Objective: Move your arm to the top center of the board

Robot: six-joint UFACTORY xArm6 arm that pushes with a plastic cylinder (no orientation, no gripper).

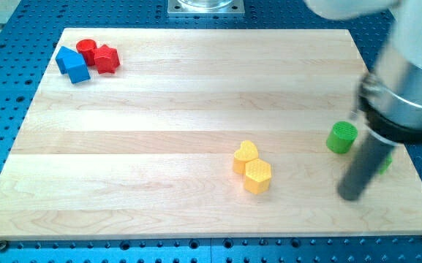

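Observation:
My tip (351, 195) rests on the wooden board (196, 88) near its right edge, toward the view's bottom. A green cylinder (341, 136) stands just above and left of the tip. A second green block (385, 161) is mostly hidden behind the rod, right of it. A yellow heart-shaped block (245, 155) and a yellow hexagon (257, 176) touch each other, left of the tip. At the board's top left, two blue blocks (72, 64), a red cylinder (86, 50) and a red block (107, 58) are clustered together.
The arm's grey and white body (408, 80) hangs over the board's right side. A metal mount (205, 6) sits at the view's top centre. A blue perforated table (6, 109) surrounds the board.

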